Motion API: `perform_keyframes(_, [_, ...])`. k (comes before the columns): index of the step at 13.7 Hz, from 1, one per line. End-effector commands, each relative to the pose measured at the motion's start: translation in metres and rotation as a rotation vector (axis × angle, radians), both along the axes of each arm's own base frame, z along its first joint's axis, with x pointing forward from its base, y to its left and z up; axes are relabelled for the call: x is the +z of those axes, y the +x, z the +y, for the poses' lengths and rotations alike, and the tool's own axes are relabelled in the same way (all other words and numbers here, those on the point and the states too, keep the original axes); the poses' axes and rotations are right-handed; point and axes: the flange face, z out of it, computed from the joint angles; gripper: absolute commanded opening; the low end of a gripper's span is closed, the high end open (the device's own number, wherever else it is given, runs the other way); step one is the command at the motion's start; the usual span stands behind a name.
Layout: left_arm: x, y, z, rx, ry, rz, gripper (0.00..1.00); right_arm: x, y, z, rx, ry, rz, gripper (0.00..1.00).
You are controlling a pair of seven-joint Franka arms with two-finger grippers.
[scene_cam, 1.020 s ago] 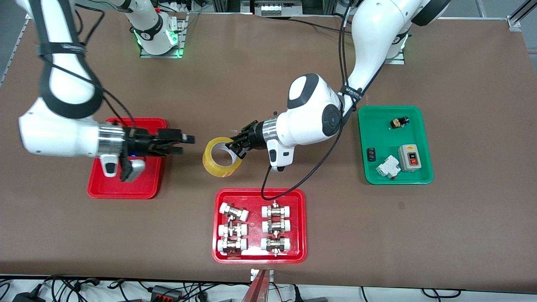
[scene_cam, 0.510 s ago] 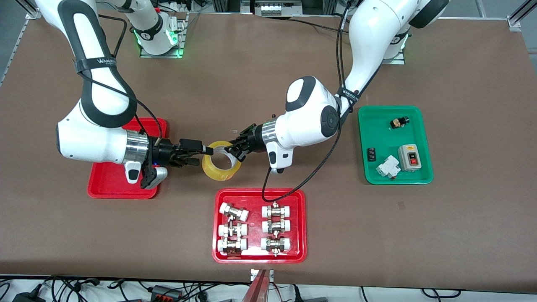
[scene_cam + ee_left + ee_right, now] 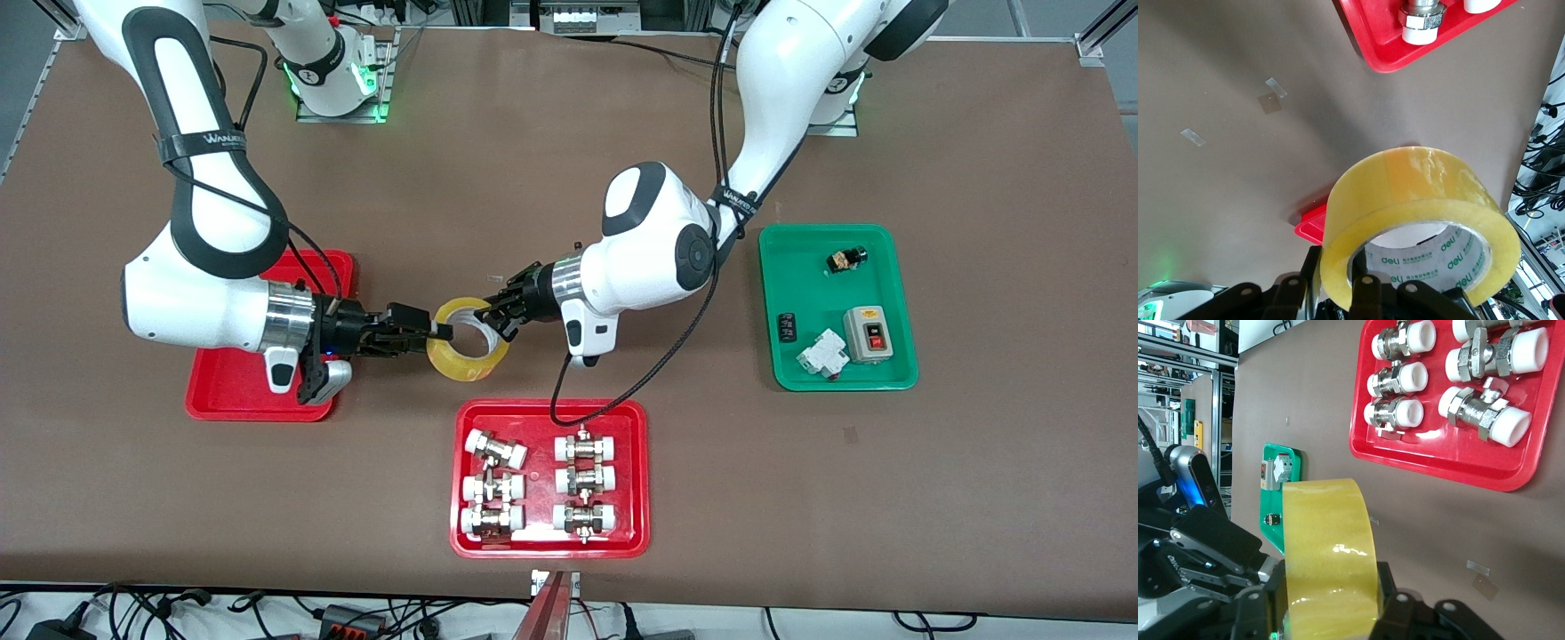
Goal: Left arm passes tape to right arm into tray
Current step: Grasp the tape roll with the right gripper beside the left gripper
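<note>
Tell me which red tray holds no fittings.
The plain red tray under the right arm's wrist, toward the right arm's end of the table; the other red tray holds white-capped metal fittings.

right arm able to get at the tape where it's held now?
Likely yes. The right hand is already at the tape, fingers straddling its wall, seemingly not yet clamped. The left hand grips the ring's other edge, above bare table, leaving that side free.

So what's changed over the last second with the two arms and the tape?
The right tool swung from over the plain red tray toward the left arm's end of the table and now straddles the rim of the tape; whether it grips yet isn't clear. The left tool stayed shut on the tape, shifting only slightly. The fittings tray and green tray are unchanged.
</note>
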Motion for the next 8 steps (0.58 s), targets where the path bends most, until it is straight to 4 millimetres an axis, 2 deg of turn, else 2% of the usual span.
perform_keyframes(1, [0.006,0.001,-0.005,-0.009,-0.023,-0.023,0.03,0.01,0.004,0.007,-0.003,0.022,-0.017,0.0])
perform_keyframes(3, [0.006,0.001,-0.005,-0.01,-0.022,-0.024,0.06,0.01,0.003,0.008,-0.011,0.022,-0.006,0.0])
perform_keyframes(4, [0.007,0.003,-0.002,-0.007,-0.023,-0.022,0.26,0.01,0.003,0.008,-0.01,0.022,-0.007,0.0])
perform_keyframes(5, [0.01,0.005,0.001,-0.008,-0.017,-0.03,0.99,0.01,0.003,0.008,-0.012,0.022,-0.006,0.0])
perform_keyframes(6, [0.018,0.01,0.008,-0.025,-0.001,-0.076,1.0,0.011,0.003,0.009,-0.012,0.022,-0.003,0.0])
perform_keyframes(8, [0.047,0.028,0.044,-0.096,0.084,-0.184,1.0,0.014,0.002,0.011,-0.023,0.021,0.008,0.0])
